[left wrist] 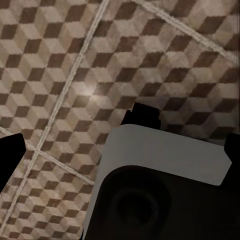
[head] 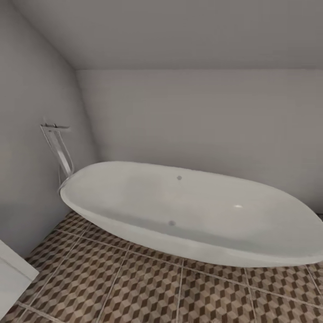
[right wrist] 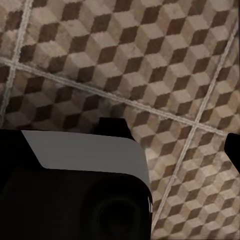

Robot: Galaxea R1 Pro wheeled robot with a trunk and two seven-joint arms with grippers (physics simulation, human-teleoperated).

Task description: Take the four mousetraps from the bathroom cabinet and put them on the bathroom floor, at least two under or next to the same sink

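Bathroom floor (head: 148, 287), cube-patterned tiles: being viewed by the head camera beneath a rounded white tub (head: 188, 211), and by both wrist cameras. Floor-standing chrome tap (head: 58, 152): being shown beside the tub's end, against the grey wall (head: 202, 121). Jaw state of either gripper: open.

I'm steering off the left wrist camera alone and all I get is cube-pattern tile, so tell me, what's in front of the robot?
Observer: A rounded white tub lies ahead against the wall, on the bathroom floor.
Operator: Anything standing near it?
Observer: A tall tap stands by the tub's left end.
Operator: Any cabinet or sink there?
Observer: A white corner pokes in at the head view's lower left; I can't tell what it belongs to.
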